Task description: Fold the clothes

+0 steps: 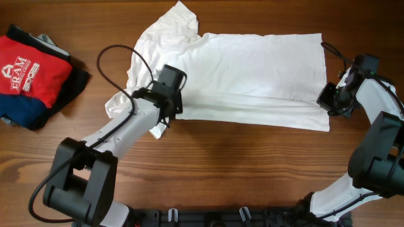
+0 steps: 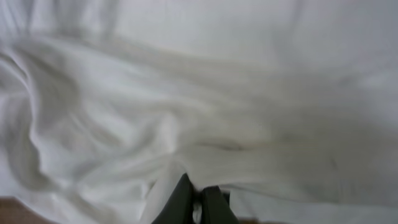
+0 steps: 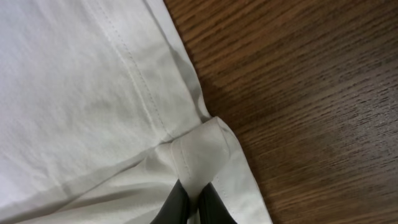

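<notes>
My left arm [image 1: 120,129] is stretching up from 7 o'clock in the overhead view. Its left claw [image 1: 170,101] is pinching shut on a fold of the shirt [image 1: 252,69] near the sleeve end. My right arm [image 1: 379,107] is bending in from 4 o'clock, with the right claw [image 1: 329,101] squeezing the hem edge over at 3 o'clock. The white shirt is lying mostly flat across the middle of the brown wooden tabletop [image 1: 240,164], bunching up toward 10 o'clock. A red folded garment [image 1: 31,72] is sitting on a navy garment [image 1: 25,116] way out at 9 o'clock, well apart from the shirt.
</notes>
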{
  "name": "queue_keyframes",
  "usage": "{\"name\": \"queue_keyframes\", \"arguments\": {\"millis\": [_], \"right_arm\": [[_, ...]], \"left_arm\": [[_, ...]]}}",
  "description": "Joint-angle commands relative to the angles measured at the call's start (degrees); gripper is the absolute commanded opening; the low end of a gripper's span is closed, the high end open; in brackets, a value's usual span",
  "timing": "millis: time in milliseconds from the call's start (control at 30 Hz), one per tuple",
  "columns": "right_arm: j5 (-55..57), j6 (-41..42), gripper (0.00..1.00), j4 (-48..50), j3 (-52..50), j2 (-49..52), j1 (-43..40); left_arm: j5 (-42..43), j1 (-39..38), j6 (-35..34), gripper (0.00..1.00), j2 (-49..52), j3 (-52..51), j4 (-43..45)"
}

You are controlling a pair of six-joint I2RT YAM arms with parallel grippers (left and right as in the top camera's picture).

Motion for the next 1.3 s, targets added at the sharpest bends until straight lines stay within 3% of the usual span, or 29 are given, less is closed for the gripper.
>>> {"name": "queue_keyframes", "arguments": {"millis": [0,300,1067,1133,1267], "right_arm": [[0.9,0.5,0.05,0.1,-0.7,1.4,0.1],[0.9,0.5,0.04,0.5,-0.7,1.3,0.1],[-4.7,1.6,0.05,8.7,-0.5,1.3,0.1],[-4.7,1.6,0.16,9.2,-0.5,1.3,0.1],[-4.7,1.8,0.17,10.5,-0.5,1.3,0.1]], "left_arm": [[0.3,1.4,3.0,0.04,-1.0,0.5,5.0],[0.3,1.4,3.1,0.08,-1.0,0.5,17.4],[-3.8,1.4,3.0,0.09,6.8,0.4,22.8],[-3.8,1.4,3.0,0.09,7.3,0.4,23.3],[-4.1,1.4,3.0,0.09,7.6,0.4,23.3]]}}
